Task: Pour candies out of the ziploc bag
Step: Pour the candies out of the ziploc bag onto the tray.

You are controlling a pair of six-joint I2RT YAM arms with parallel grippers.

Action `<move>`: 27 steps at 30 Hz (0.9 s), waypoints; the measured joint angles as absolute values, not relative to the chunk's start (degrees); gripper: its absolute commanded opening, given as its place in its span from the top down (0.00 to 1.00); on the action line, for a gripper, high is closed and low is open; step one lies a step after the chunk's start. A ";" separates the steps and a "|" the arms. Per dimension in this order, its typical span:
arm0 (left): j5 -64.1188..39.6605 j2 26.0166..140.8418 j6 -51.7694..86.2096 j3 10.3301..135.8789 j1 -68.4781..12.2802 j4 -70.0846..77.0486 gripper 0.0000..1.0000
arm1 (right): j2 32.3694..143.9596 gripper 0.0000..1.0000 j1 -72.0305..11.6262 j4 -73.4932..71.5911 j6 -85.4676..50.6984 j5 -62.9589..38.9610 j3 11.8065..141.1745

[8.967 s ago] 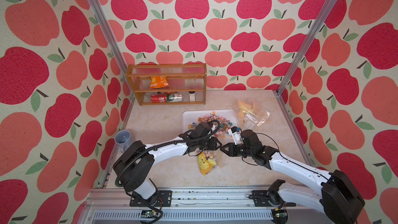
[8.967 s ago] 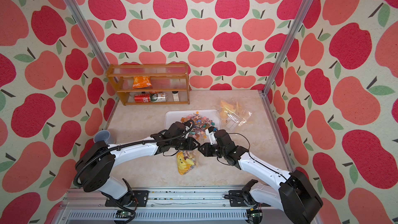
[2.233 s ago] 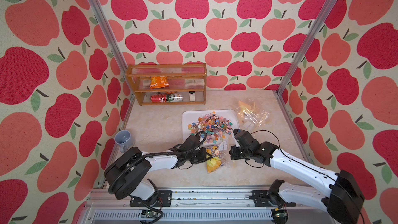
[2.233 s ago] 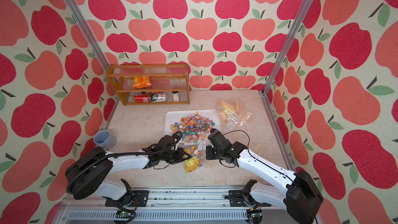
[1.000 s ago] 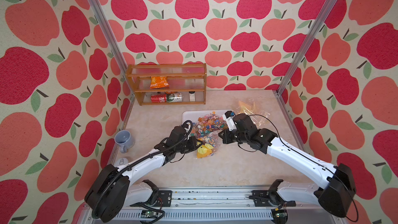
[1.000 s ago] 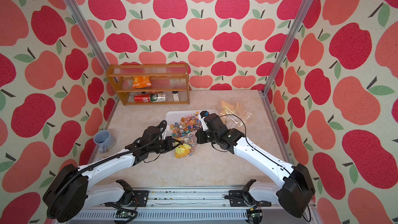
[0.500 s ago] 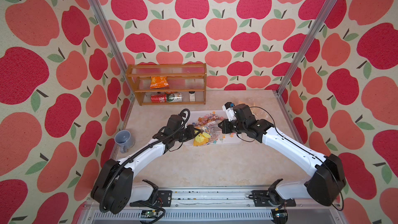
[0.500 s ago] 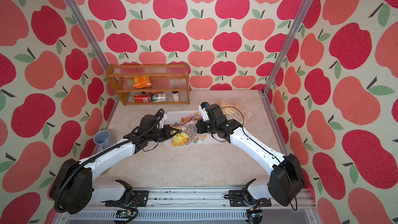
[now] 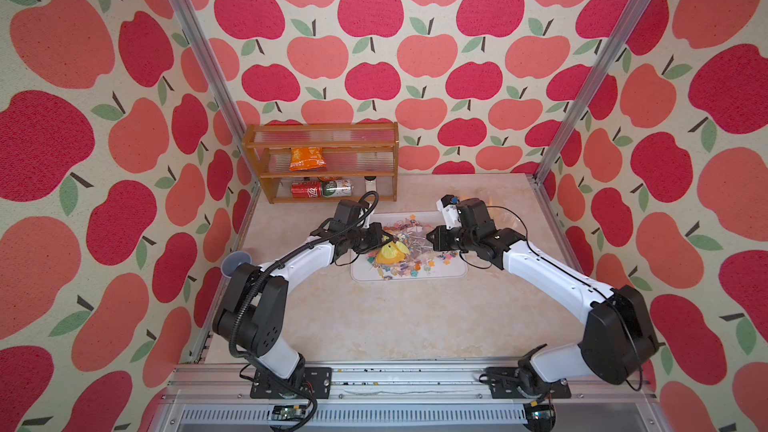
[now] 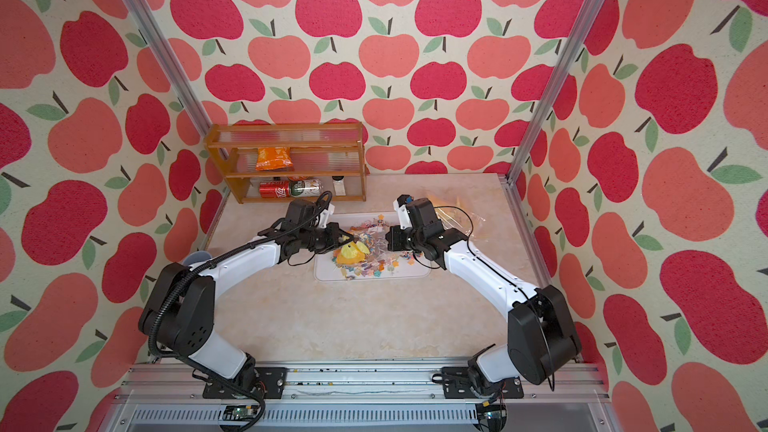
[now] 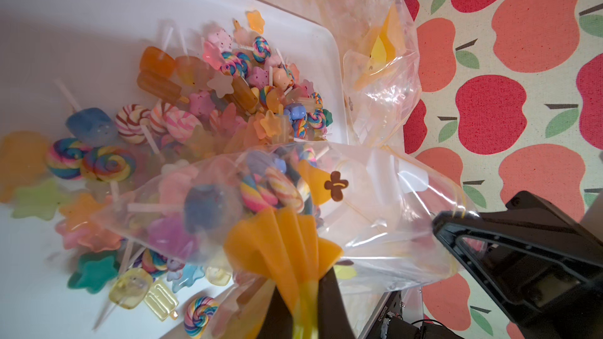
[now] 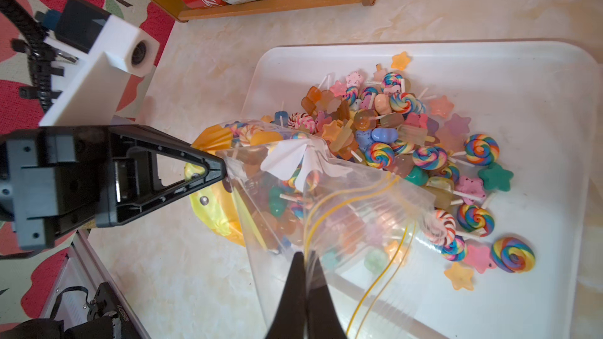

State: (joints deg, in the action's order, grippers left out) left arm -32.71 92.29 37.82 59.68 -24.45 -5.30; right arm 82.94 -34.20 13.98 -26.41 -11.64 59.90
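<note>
Candies were mostly heaped on white tray, mid-table; rest were seen inside ziploc bag, held over tray's left part. Bag was clamped by left gripper at orange bottom & right gripper at zip edge, jaws closed, prob. for tipping.

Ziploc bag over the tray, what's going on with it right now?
Both arms hold the ziploc bag over the white tray: the left gripper is shut on its orange printed end, the right gripper on the clear end by the yellow zip line. A heap of candies lies in the tray; more show inside the bag.
</note>
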 measured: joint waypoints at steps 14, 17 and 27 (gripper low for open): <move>-33.56 94.63 33.56 67.51 -23.97 -13.17 1.00 | 84.97 1.00 -32.25 8.80 -26.76 -14.59 56.62; -33.80 94.87 33.45 68.23 -23.68 -14.04 1.00 | 85.62 1.00 -32.08 8.14 -26.92 -15.27 56.62; -34.20 95.70 31.83 72.29 -23.24 -17.69 1.00 | 87.44 1.00 -31.53 6.11 -27.09 -16.91 56.62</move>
State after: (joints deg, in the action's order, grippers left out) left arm -34.20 95.70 31.83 72.29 -23.24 -17.69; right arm 87.44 -31.53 6.11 -27.09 -16.91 56.62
